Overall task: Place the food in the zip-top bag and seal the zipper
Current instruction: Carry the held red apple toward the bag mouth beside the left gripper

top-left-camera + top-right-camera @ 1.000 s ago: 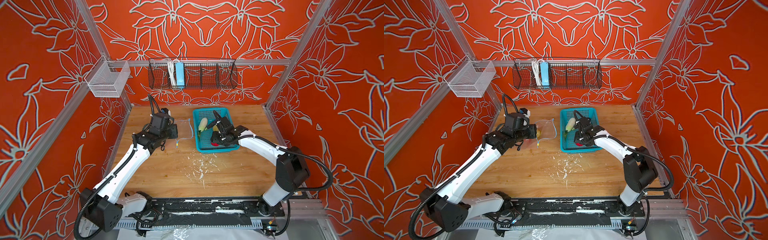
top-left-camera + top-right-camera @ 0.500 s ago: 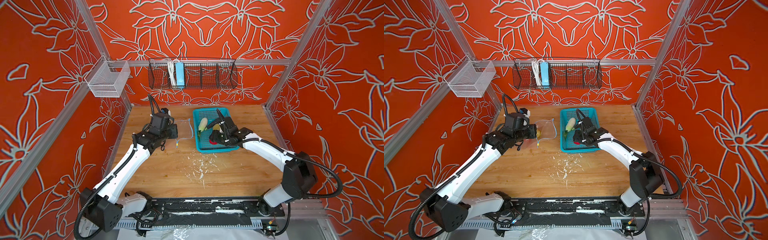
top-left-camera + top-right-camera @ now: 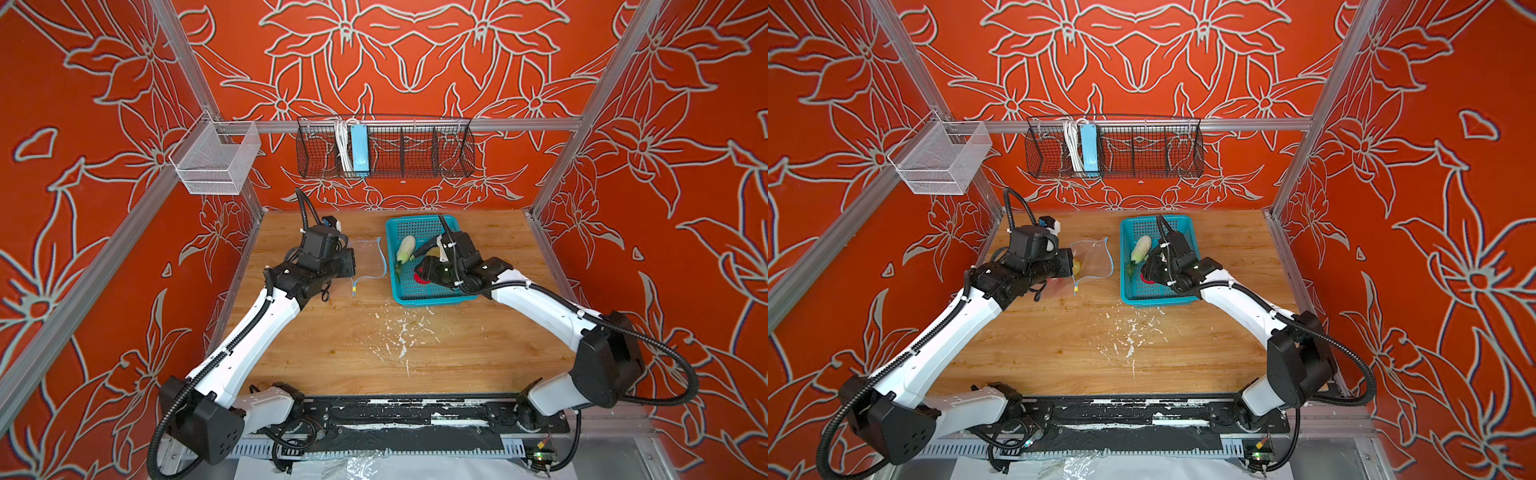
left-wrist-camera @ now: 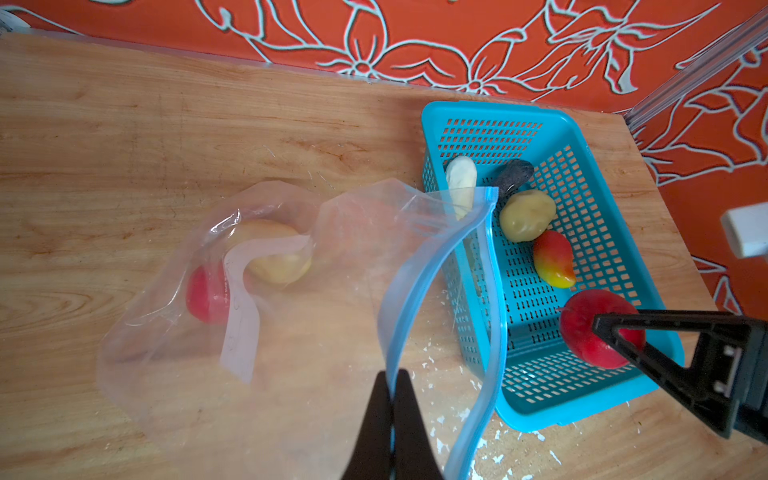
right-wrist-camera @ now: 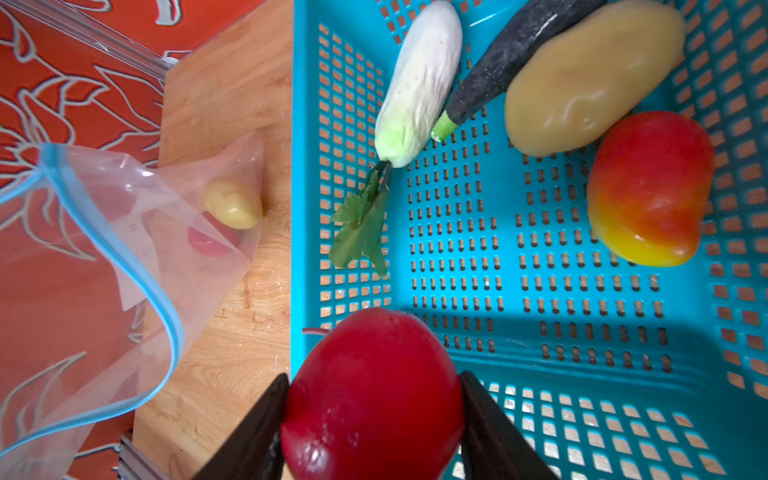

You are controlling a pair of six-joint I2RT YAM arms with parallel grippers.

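Left arm (image 3: 249,334) and right arm (image 3: 540,309): white shells, black joints, ribbed black cables (image 3: 505,284), black wedge-shaped fingers (image 5: 490,428).

Wooden tabletop (image 3: 316,345), teal perforated basket (image 3: 417,226) on far half, clear zip-top bag (image 3: 368,259) just beside it, white flecks (image 3: 401,334) mid-surface.

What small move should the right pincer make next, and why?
Probably lift the red tomato over the basket rim toward the zip-top bag mouth: the right pincer is shut on it, and the left pincer holds the zipper edge up, open.
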